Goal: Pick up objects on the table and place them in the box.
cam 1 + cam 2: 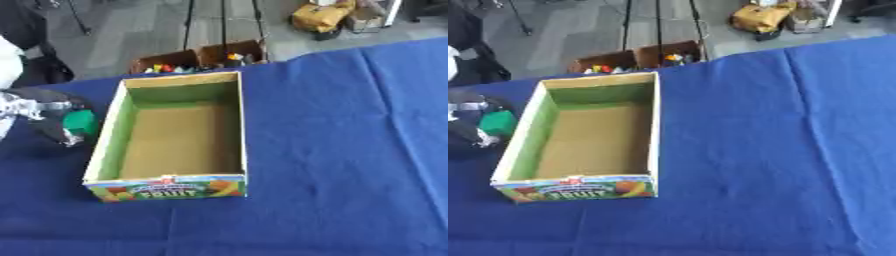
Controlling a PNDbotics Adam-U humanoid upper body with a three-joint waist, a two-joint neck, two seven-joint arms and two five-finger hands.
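An open cardboard fruit box (235, 125) with green inner walls and a brown floor stands on the blue table, and nothing lies inside it. Just left of the box, my left hand (52, 117) is curled round a green object (81, 122), held close to the box's left wall. Only part of the green object is covered by the hand. My right hand shows in neither view.
The blue cloth (350, 150) covers the table to the right of and in front of the box. Beyond the far table edge, brown cartons (197, 57) with small coloured items sit on the floor, and a yellow bag (322, 16) lies farther back.
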